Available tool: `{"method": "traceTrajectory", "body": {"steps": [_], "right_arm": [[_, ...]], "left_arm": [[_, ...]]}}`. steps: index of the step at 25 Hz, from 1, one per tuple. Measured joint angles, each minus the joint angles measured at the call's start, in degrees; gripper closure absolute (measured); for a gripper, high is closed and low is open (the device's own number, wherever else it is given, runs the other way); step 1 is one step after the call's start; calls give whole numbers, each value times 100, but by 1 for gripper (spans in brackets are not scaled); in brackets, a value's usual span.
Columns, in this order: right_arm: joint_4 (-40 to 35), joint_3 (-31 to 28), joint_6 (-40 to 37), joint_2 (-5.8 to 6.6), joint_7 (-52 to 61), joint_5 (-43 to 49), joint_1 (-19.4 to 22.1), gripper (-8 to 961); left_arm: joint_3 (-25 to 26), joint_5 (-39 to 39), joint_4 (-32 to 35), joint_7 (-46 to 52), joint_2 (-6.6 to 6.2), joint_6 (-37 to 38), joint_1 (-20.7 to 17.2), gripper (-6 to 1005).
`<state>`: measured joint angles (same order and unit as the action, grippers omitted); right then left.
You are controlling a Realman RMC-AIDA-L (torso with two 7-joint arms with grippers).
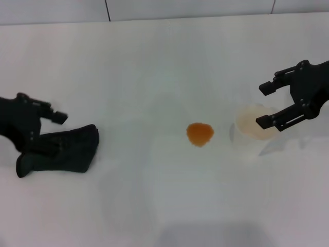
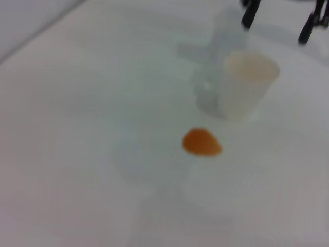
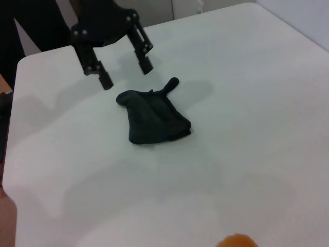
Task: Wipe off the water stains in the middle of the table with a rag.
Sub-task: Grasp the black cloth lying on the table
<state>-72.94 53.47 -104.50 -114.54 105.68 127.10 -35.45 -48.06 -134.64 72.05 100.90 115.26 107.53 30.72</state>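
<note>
The water stains [image 1: 199, 134] are one small orange blot in the middle of the white table [image 1: 154, 62]; the blot also shows in the left wrist view [image 2: 201, 142] and at the edge of the right wrist view [image 3: 236, 241]. The dark rag [image 1: 67, 146] lies crumpled at the left, its loop [image 3: 172, 82] sticking out. My left gripper [image 1: 41, 141] hovers open over the rag's left end, and its fingers [image 3: 105, 80] are clear of the cloth. My right gripper [image 1: 266, 105] is open at the far right with nothing in it.
A white cup [image 1: 255, 123] with pale orange residue stands just right of the blot, right beside the right gripper's fingers [image 2: 249, 15]. The table's edge [image 3: 15, 103] runs behind the rag.
</note>
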Motion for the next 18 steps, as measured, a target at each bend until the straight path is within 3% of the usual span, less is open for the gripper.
{"method": "traceTrajectory", "body": {"steps": [5,12,18], "right_arm": [[0,8,56,-41,3,-3,9,112],[63,127,213,-68,-10,-49,22,111],[88,287,295,-68,31,-61,9,111]], "left_arm": [[7,-809,245,277,4,27,-5,275],[2,-1318,275,209,-3,-196,28,275],[-207,-1764,-320,17,83,-717,244,276]]}}
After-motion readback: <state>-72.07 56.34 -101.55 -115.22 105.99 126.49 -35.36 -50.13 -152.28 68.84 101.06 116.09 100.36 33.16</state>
